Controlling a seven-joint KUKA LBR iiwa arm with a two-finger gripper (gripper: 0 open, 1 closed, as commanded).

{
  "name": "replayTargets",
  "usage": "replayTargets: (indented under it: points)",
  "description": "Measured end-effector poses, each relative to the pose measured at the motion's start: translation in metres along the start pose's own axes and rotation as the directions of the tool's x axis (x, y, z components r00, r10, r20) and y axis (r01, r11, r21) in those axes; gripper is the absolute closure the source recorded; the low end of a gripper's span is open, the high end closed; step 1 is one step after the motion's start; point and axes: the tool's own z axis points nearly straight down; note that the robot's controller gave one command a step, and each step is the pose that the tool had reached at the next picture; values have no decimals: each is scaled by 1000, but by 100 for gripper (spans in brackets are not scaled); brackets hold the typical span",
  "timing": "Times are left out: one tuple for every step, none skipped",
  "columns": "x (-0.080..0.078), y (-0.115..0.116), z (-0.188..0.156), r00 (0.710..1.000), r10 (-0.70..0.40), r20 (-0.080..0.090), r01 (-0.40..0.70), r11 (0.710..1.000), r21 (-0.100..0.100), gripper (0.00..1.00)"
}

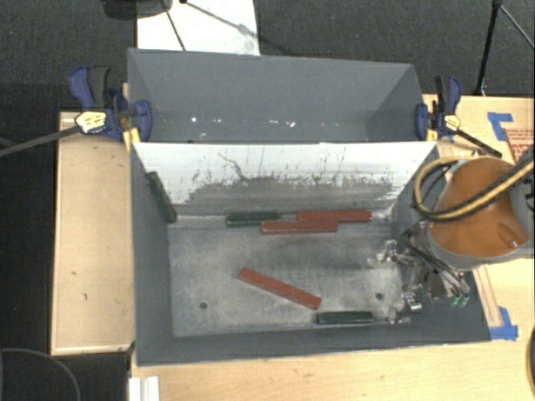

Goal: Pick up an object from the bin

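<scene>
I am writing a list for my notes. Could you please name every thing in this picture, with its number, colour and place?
bin: one, grey metal, middle of the view
back red-brown sticks: two, red-brown, side by side along the back wall
middle red-brown stick: one, red-brown, slanted on the floor's middle
back green stick: one, dark green, along the back wall, left of the red-brown pair
left green stick: one, dark green, against the left wall
front green stick: one, dark green, front right, nearest the end effector
end effector: one, metal, over the front right corner
orange cover: one, orange, on the wrist
cables: several, yellow and black, at the wrist
</scene>
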Motion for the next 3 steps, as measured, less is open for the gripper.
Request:
replayTargets:
  points:
    - [-9, 62, 10, 991, -131, -3, 131, 991, -2, 100]
    - [-9, 62, 10, 991, -134, -3, 134, 991, -2, 100]
    - [-5, 50, -35, 993, -118, -9, 118, 993, -4, 100]
